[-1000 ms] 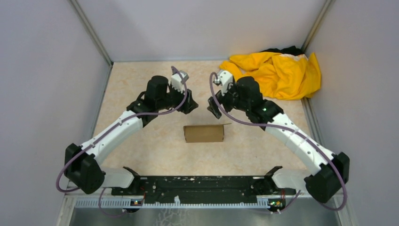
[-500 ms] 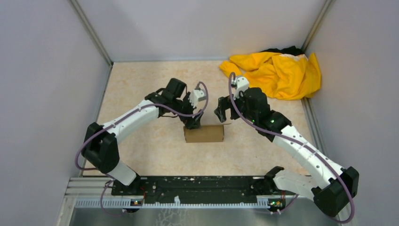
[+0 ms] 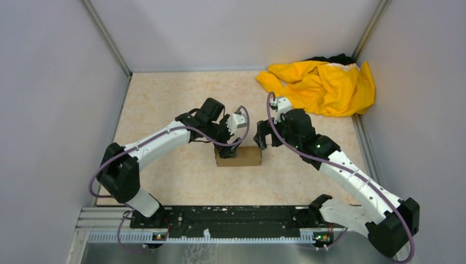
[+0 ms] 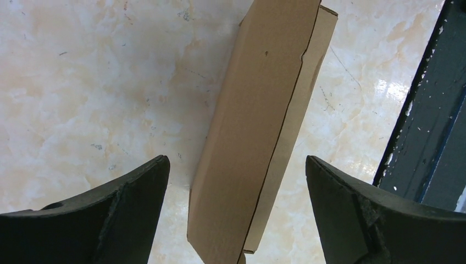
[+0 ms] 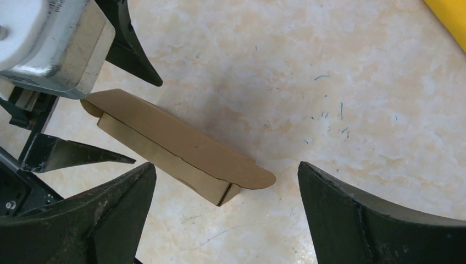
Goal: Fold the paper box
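Note:
The paper box is a small brown carton lying flat on the marbled table, its long side left to right. My left gripper hovers open over its left end; in the left wrist view the box runs between the wide-spread fingers without touching them. My right gripper is open just behind the box's right end. In the right wrist view the box shows a rounded flap sticking out at its near end, and the left gripper straddles its far end.
A crumpled yellow cloth with a dark piece behind it lies in the back right corner. Grey walls close in the table on three sides. The black base rail runs along the near edge.
My left arm swung in from the back left to over the box's left end and its jaws widened. The right gripper came down and nearer, close to the box's right end.

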Available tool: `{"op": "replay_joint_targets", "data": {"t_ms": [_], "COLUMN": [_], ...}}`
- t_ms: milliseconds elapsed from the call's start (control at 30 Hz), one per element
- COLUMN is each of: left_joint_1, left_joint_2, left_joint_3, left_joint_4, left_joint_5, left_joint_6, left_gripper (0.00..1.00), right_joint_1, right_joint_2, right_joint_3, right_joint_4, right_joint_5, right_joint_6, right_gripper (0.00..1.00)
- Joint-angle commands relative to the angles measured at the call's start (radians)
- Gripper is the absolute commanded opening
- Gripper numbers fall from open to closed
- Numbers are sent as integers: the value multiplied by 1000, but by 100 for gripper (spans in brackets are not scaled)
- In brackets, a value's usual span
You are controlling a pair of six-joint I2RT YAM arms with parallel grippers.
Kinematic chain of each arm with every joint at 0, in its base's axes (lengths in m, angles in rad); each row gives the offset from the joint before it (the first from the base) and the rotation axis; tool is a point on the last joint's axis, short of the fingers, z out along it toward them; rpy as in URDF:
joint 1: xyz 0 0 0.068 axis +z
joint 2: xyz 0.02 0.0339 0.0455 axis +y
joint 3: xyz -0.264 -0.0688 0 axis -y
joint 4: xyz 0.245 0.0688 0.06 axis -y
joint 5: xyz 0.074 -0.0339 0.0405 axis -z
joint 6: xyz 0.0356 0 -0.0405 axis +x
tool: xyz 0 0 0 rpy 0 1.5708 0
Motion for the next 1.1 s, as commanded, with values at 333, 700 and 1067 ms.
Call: {"op": "replay_joint_targets", "data": {"t_ms": [333,700,1067], "left_joint_1": [-70,-104,-122], "left_joint_2": [-3,0,30], "left_joint_3": [-42,-60,-68], "left_joint_4": [50,59,65], "left_joint_5": [-58,-90,-141], "left_joint_6": [32,33,33], "left_gripper": [99,99,93], "right_joint_1": [-52,-101,-152], "right_joint_2": [35,33,24], "right_joint_3": [-17,-40,-51], "right_joint_4": [34,34,28], "right_joint_5": [-30,-70,-90], "right_joint_6": [44,77,106], "right_gripper": [99,99,98]}}
